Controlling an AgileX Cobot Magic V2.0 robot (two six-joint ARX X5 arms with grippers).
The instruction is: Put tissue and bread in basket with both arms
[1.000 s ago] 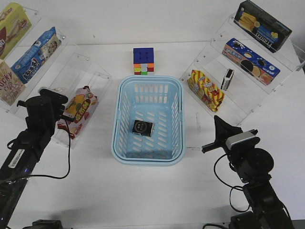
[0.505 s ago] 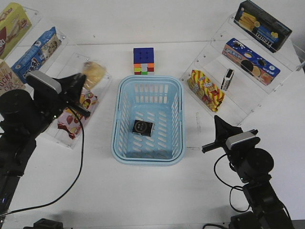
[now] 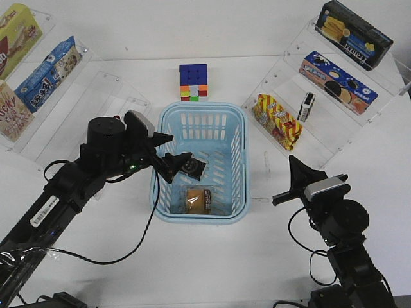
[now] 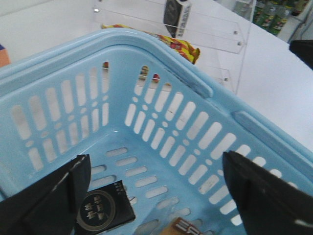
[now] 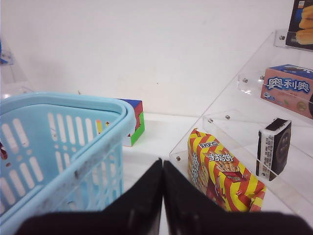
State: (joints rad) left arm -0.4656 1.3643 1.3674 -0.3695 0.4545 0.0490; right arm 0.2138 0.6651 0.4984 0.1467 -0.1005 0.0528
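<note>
Chinese "奥利奥", seemingly, on pink box (image 5: 287,89)

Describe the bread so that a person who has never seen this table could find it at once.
Look at the light-blue basket in the middle of the table. The bread lies on its floor at the near end, a golden-brown bun in clear wrapping. Its neighbour, the tissue, is flat and black.

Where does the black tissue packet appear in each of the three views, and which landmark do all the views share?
Front view: the tissue lies on the floor of the basket, beside the left gripper.
Left wrist view: it lies on the slotted floor, close to one finger.
Right wrist view: not visible; the basket wall hides the inside.
Shared landmark: the basket's light-blue rim.
</note>
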